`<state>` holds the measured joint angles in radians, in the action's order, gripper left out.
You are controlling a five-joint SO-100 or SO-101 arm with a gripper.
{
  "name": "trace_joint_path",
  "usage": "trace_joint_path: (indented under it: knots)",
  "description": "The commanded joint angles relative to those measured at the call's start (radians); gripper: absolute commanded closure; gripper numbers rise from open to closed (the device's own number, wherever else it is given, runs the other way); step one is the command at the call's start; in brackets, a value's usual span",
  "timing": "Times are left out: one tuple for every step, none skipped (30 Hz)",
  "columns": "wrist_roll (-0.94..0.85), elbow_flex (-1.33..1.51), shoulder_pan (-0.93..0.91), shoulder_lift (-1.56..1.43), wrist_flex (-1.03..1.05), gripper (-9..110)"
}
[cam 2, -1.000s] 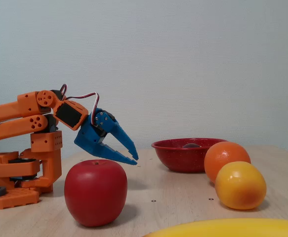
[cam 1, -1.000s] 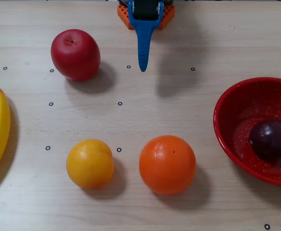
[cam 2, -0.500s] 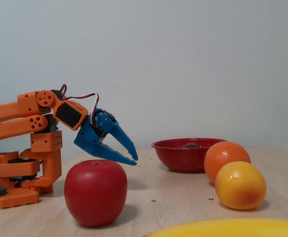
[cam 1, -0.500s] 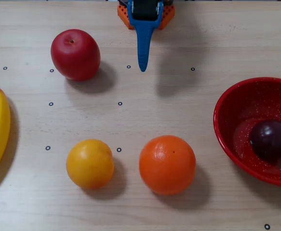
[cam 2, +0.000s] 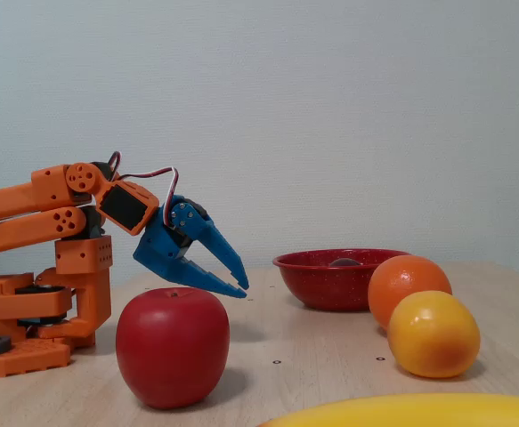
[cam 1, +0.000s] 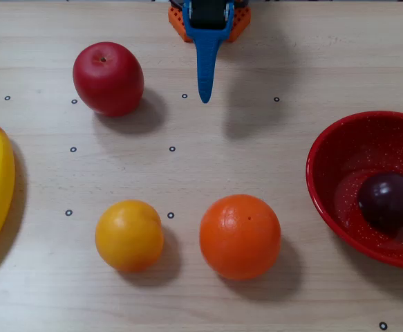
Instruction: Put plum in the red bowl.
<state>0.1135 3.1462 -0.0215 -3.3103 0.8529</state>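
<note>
Nothing has shifted over the last second, so you are looking at a settled scene rather than a step in progress. Starting nearest the fixed camera: the banana (cam 2: 401,411) lies along the bottom edge, then the apple (cam 2: 172,346) and the yellow fruit (cam 2: 433,334), with the orange (cam 2: 405,286) just behind that one. Further back, the claw (cam 2: 244,286) hangs above the table near the arm's base, its two blue fingers closed at the tips and holding nothing; from overhead you only see it as a narrow blue wedge (cam 1: 204,99), so trust the side view for that. Farthest off sits the red bowl (cam 2: 308,267), and in the overhead view the plum (cam 1: 388,201) rests inside the bowl (cam 1: 325,149), on its floor toward the right side of the picture; from the side only a dark sliver of the plum shows above the rim. The arm is well apart from the bowl and from every fruit. With the plum resting in the bowl and the claw empty and tucked back, you can judge the task as done; nothing here calls for another reach.
</note>
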Motion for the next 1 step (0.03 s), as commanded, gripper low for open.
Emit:
trace_joint_path:
  knots:
    - [0.011, 0.04, 0.006, -0.021, 0.009, 102]
